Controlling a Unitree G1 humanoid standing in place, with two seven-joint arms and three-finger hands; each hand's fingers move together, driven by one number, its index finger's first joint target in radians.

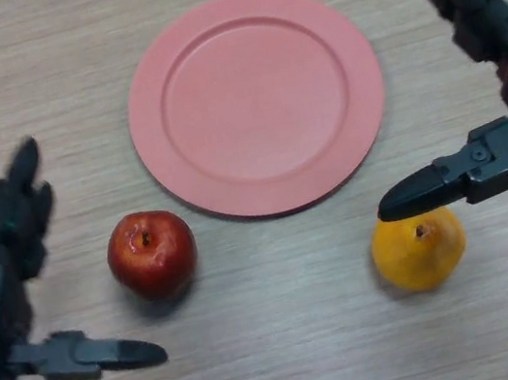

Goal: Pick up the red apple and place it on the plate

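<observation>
A red apple (152, 253) stands on the wooden table, stem up, just below the lower left rim of a pink plate (256, 101). The plate holds nothing. My left hand (6, 263) hovers to the left of the apple, open, with its fingers pointing up the table and its thumb stretched toward the right below the apple; it does not touch the fruit. My right hand (497, 59) hangs open at the right edge, its thumb reaching left above a yellow-orange fruit (419, 249).
The yellow-orange fruit lies below the plate's lower right rim, partly under my right thumb. The wooden table (294, 360) stretches bare along the front.
</observation>
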